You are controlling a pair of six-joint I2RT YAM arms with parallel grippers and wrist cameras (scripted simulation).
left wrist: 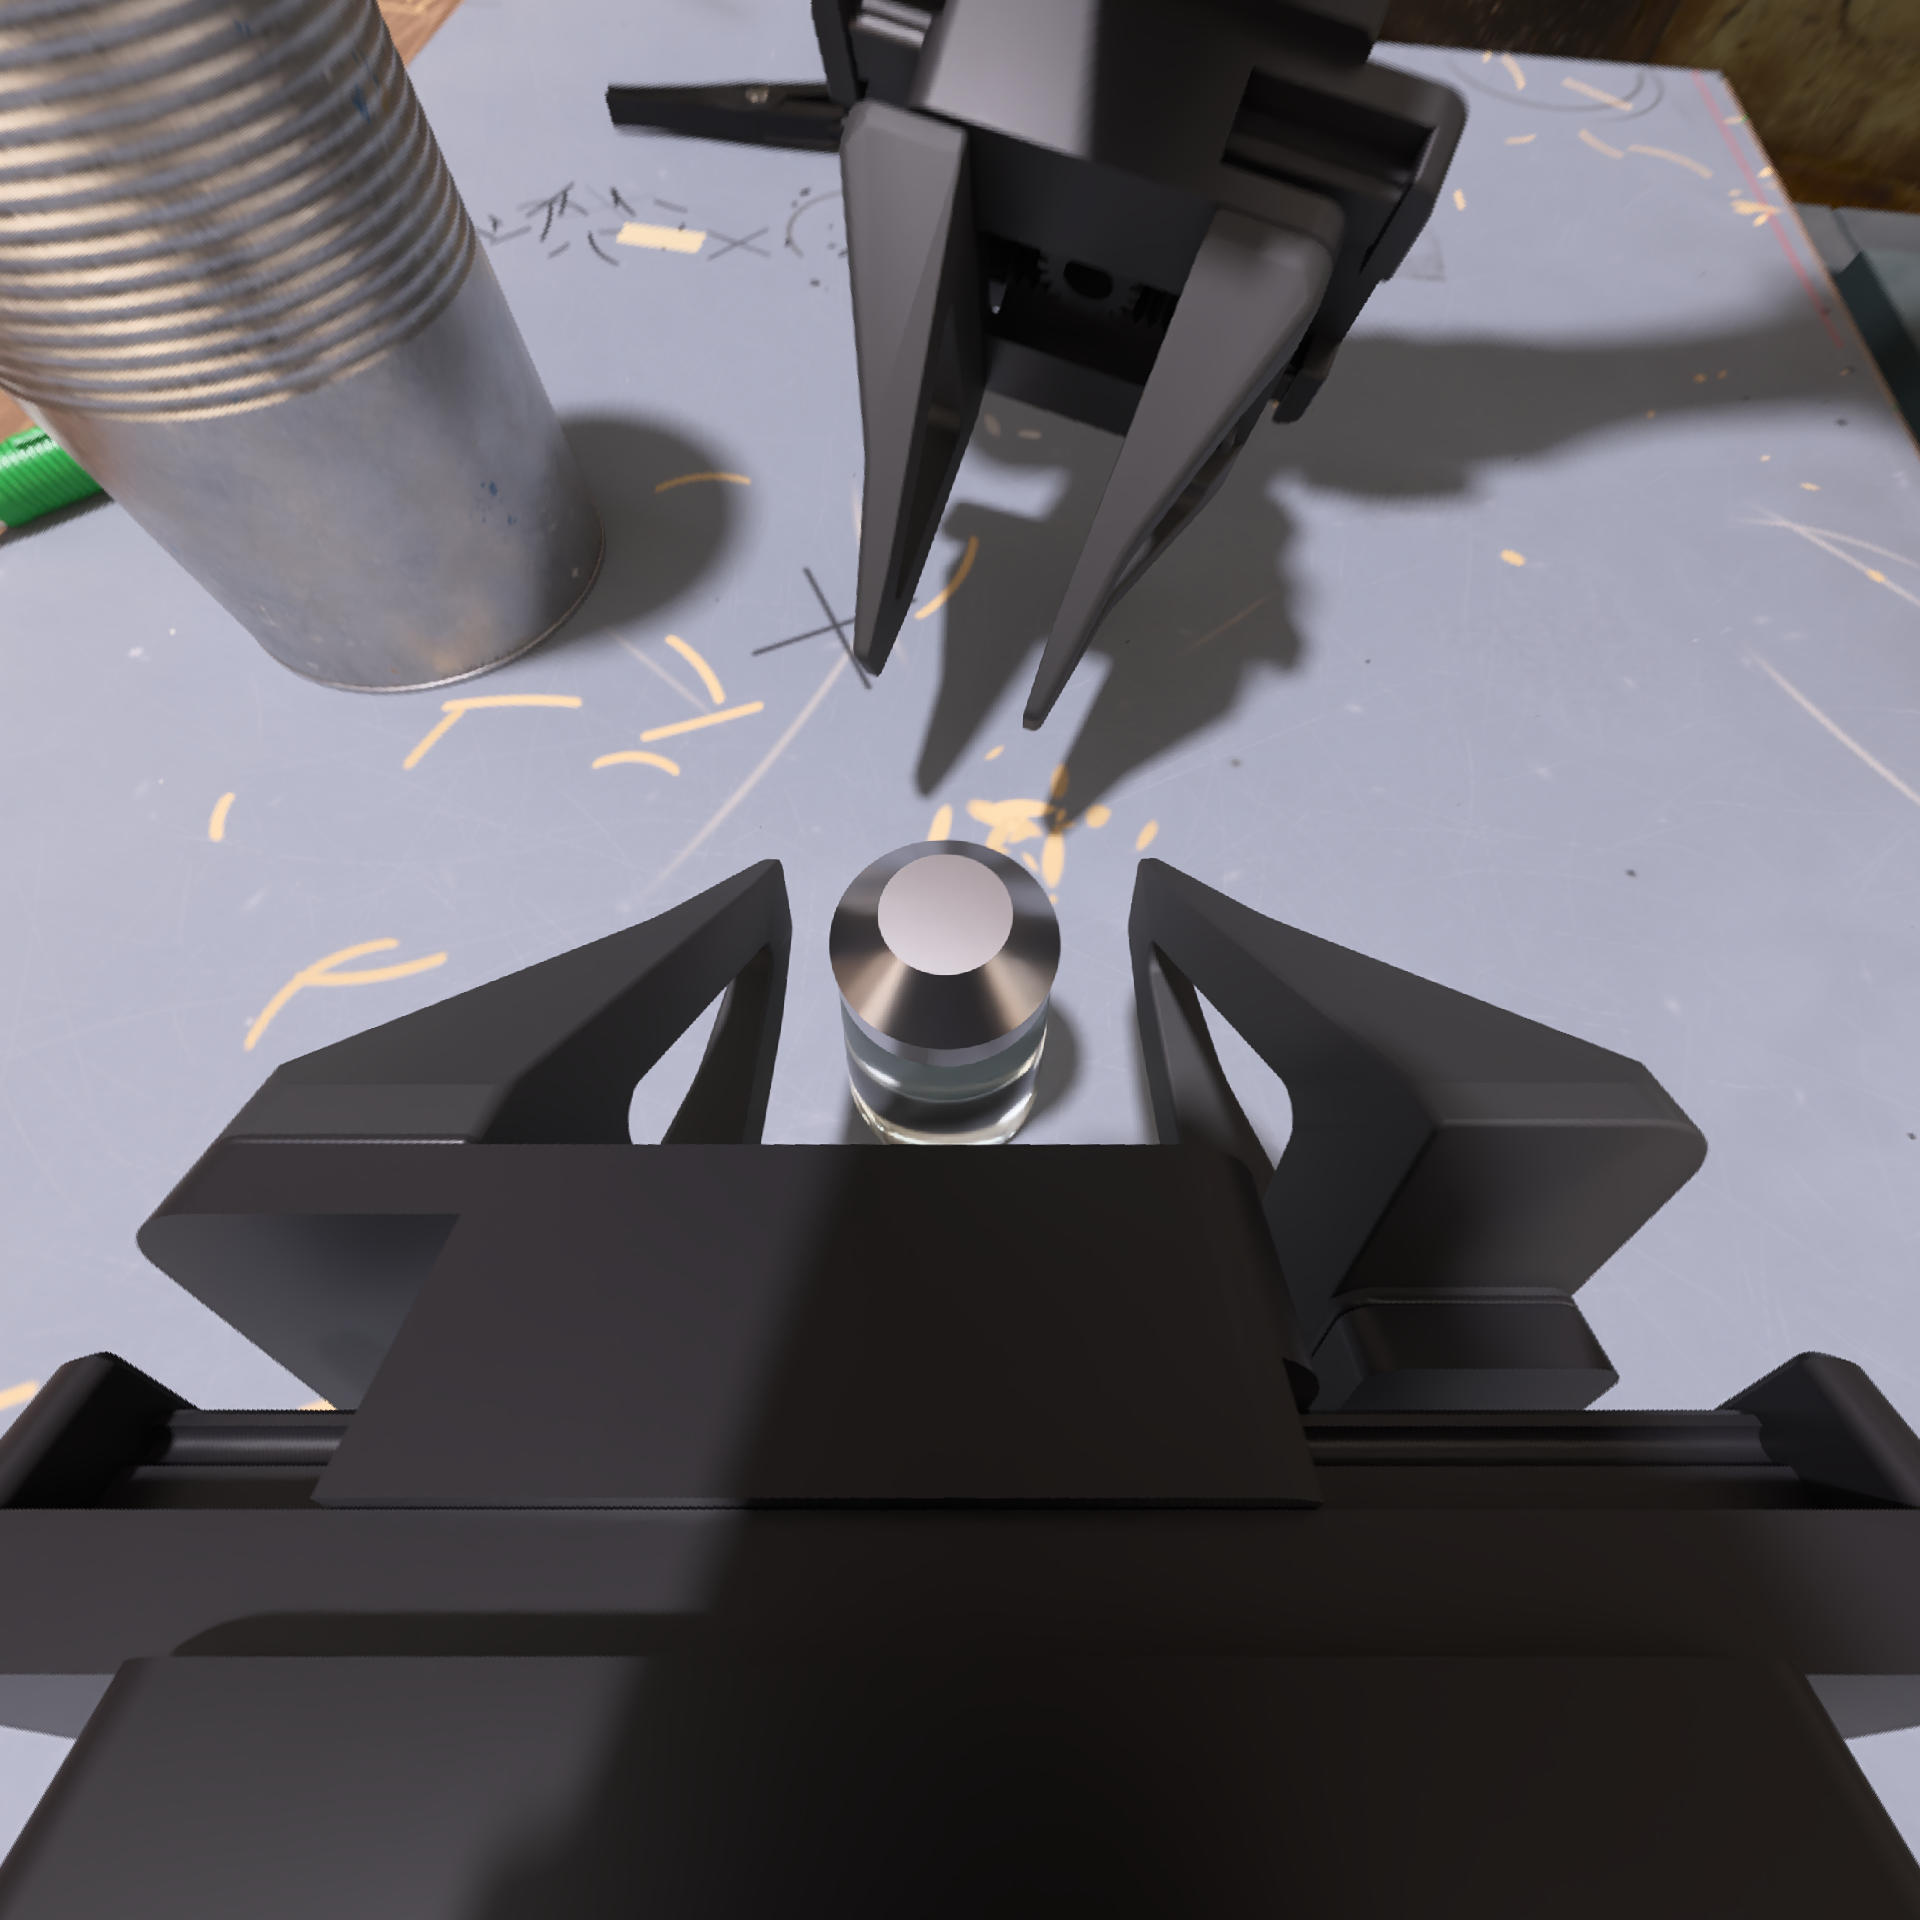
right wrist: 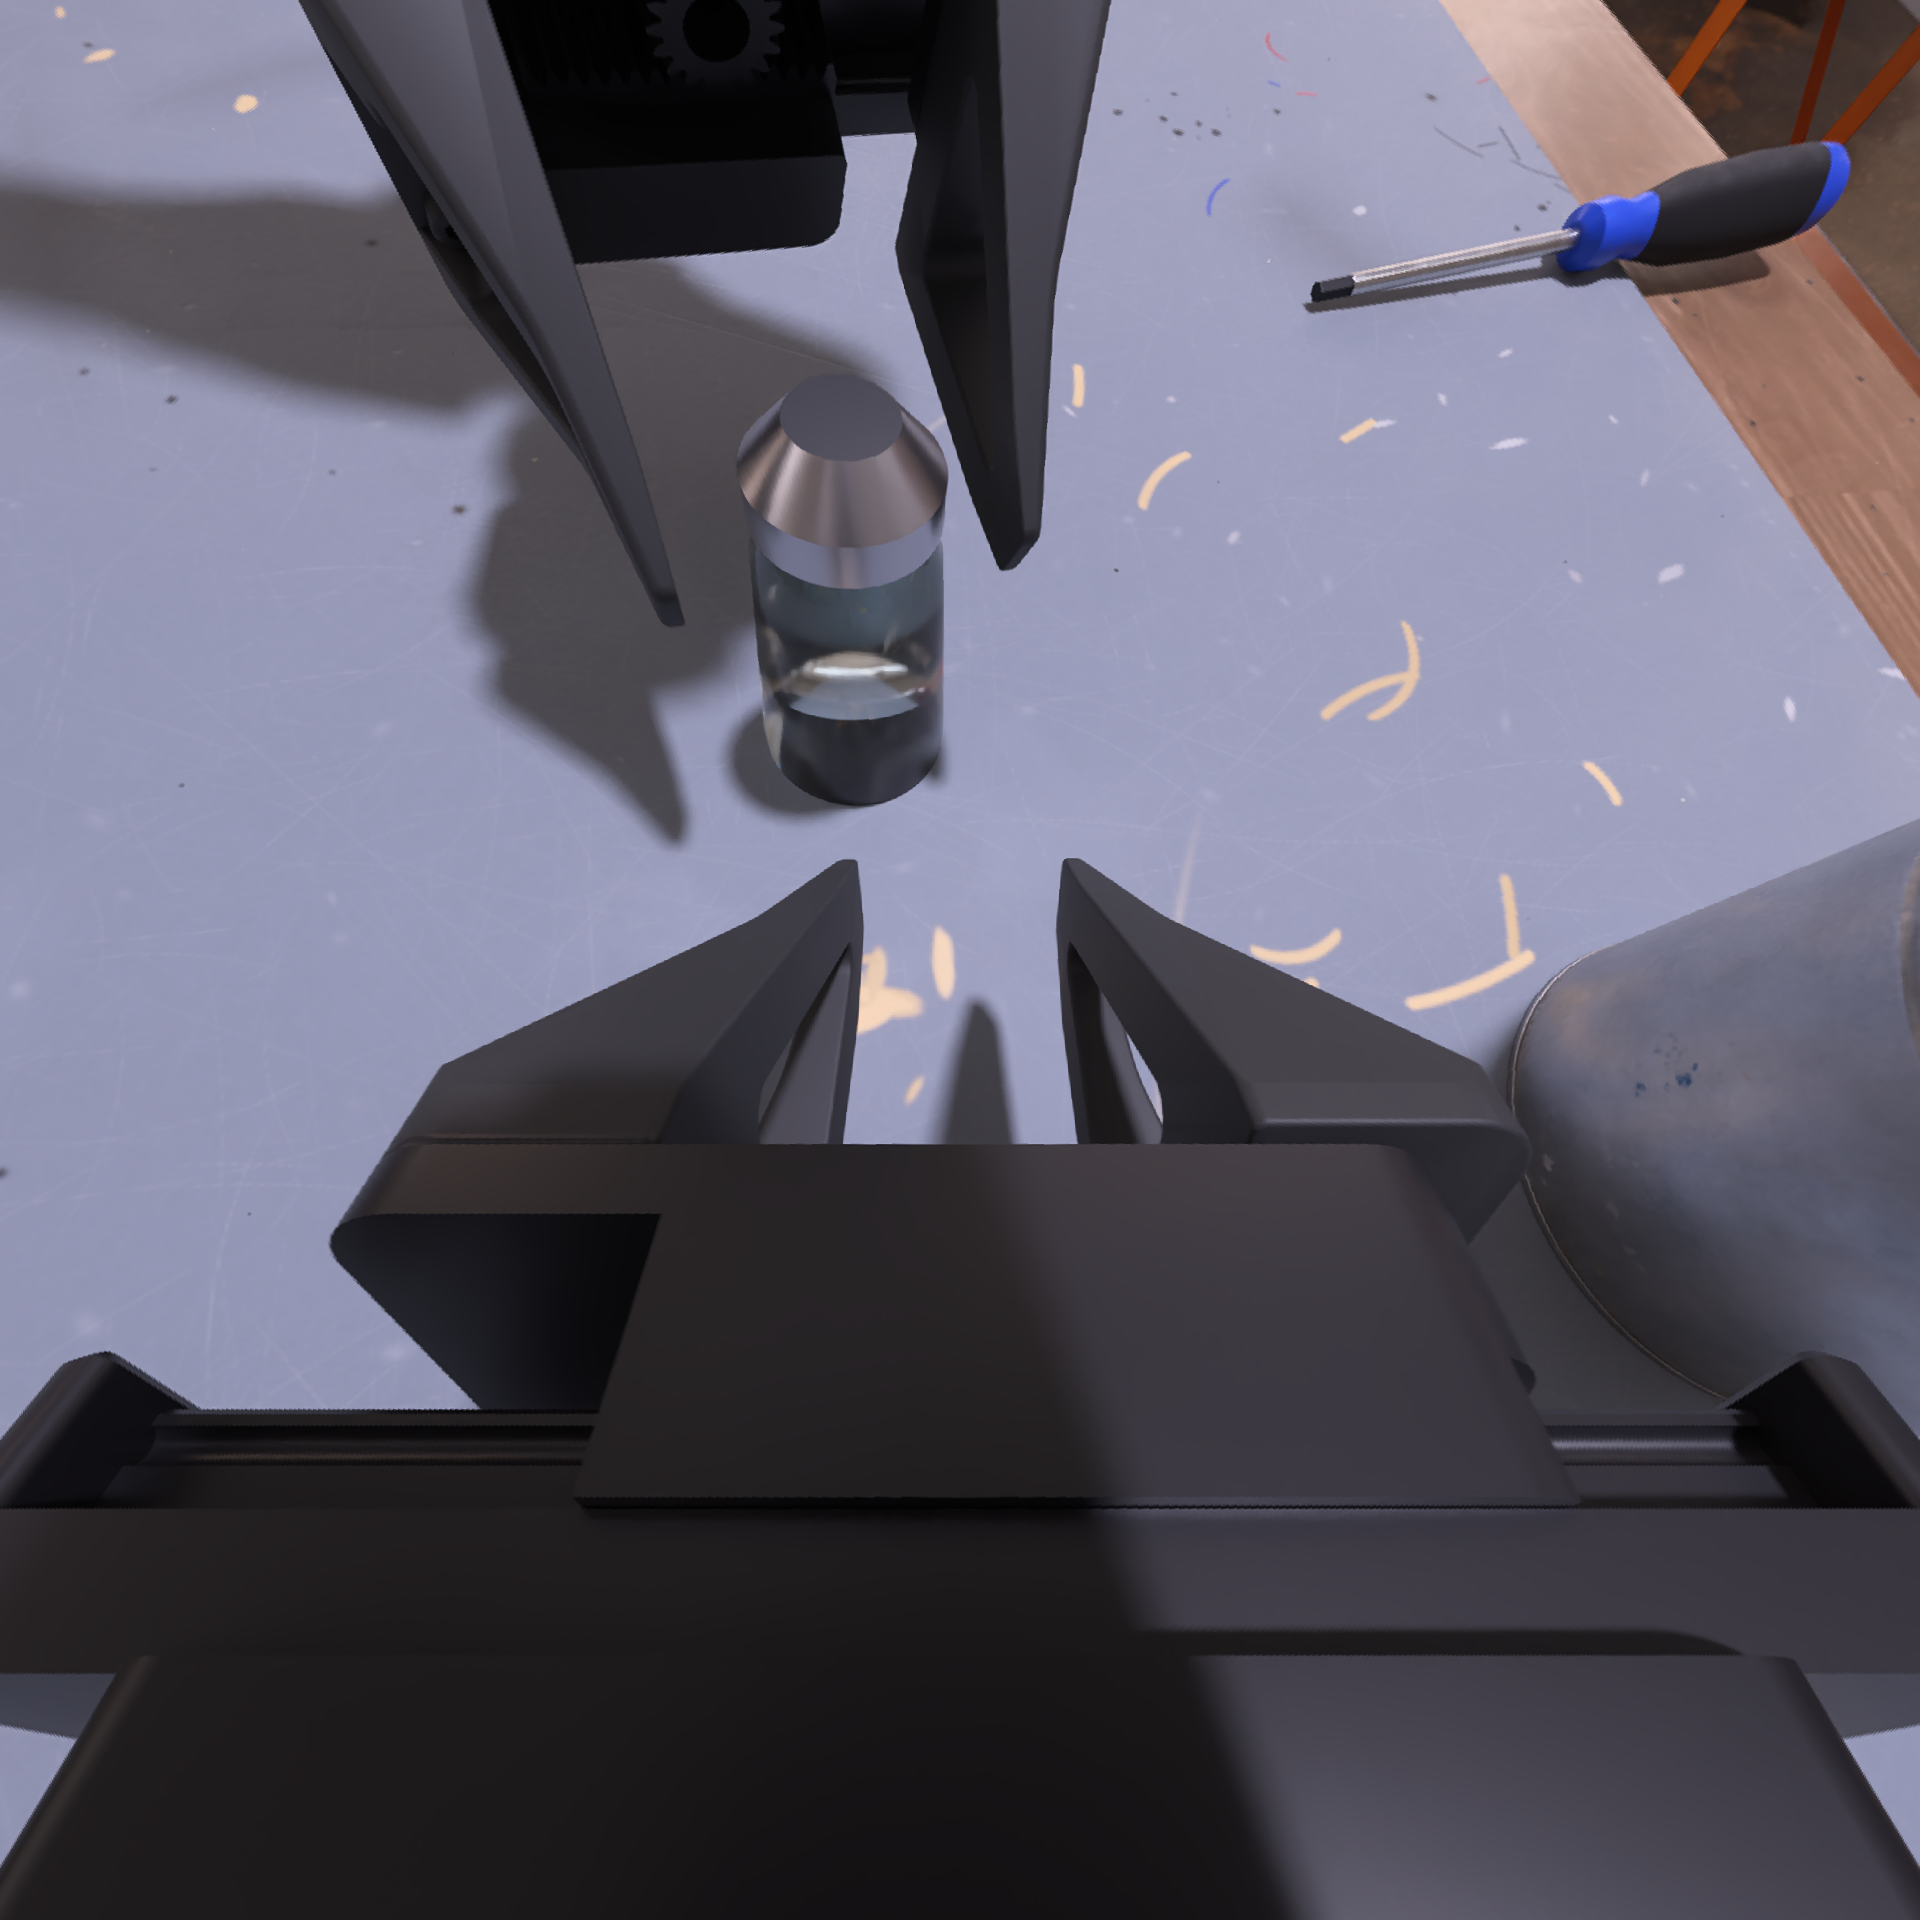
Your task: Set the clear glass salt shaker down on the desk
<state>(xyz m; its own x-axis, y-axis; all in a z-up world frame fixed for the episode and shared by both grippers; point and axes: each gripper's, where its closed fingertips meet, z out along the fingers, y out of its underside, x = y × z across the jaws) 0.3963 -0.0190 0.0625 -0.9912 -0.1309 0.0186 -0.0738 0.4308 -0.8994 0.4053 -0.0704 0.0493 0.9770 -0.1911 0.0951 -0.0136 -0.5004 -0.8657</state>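
the clear glass salt shaker (left wrist: 943,1013) is standing upright on the grey desk (left wrist: 1455,790), its conical metal cap (left wrist: 943,951) pointing up and its glass body resting on the scratched surface. in the right wrist view the salt shaker (right wrist: 847,613) is casting a small shadow at its base.

the left gripper (left wrist: 958,883) is hanging over the shaker with its 2 fingers spread wide, 1 on each side of the cap and both apart from it, so it is gripping nothing. seen from the right wrist view, the left gripper (right wrist: 842,592) is straddling the shaker from above, with visible gaps between the glass and each finger.

the right gripper (right wrist: 959,868) is sitting just in front of the shaker, on the near side in its own view, its fingers parted by a narrow gap and holding nothing. in the left wrist view the right gripper (left wrist: 951,696) is pointing down at the desk just beyond the shaker, its tips apart.

a ribbed metal can (left wrist: 270,343) is standing at the far left in the left wrist view, with a green object (left wrist: 42,473) peeking out beside it. a screwdriver with a blue and black handle (right wrist: 1590,229) is lying at the far right near the desk's wooden edge (right wrist: 1766,343) in the right wrist view.
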